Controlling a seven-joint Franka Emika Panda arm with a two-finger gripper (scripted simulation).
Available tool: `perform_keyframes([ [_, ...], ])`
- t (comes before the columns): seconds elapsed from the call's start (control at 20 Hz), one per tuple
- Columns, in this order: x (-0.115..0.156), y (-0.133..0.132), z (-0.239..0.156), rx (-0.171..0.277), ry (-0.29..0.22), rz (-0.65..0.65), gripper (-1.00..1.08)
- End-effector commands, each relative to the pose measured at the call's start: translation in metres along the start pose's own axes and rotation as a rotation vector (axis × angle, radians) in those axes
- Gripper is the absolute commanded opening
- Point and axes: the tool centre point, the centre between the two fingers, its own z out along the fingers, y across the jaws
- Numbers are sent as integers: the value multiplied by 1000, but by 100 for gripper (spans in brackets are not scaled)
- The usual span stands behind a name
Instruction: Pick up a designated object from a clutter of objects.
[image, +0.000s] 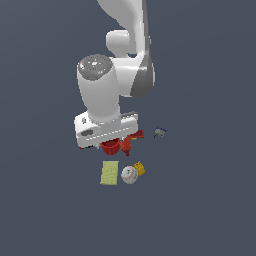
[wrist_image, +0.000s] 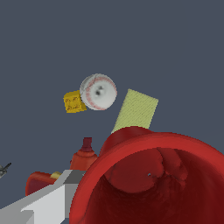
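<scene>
Where the exterior view is taken, the red cup (image: 110, 147) is seen only in part, tucked under the white wrist housing, with the red drill (image: 131, 140) touching it at 3 o'clock. The yellow-green sponge (image: 109, 172), baseball (image: 129, 174) and small yellow block (image: 140, 167) are ranged at 6 to 5 o'clock of the cup; the bluish clamp (image: 159, 132) lies apart at 2 o'clock, all on the dark worktop (image: 200, 200). In the wrist view the red cup (wrist_image: 153, 183) fills the foreground, its mouth turned toward the camera and its axis running along the line of sight. The claw's fingers are hidden by the housing in the exterior view; its state cannot be told.
</scene>
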Motion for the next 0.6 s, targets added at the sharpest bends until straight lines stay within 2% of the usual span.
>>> perform_keyframes([
  [0.0,-4,-20,-22,-2,1,0,-100],
  [0.55,-21,-112,-119,-3,1,0,-100],
])
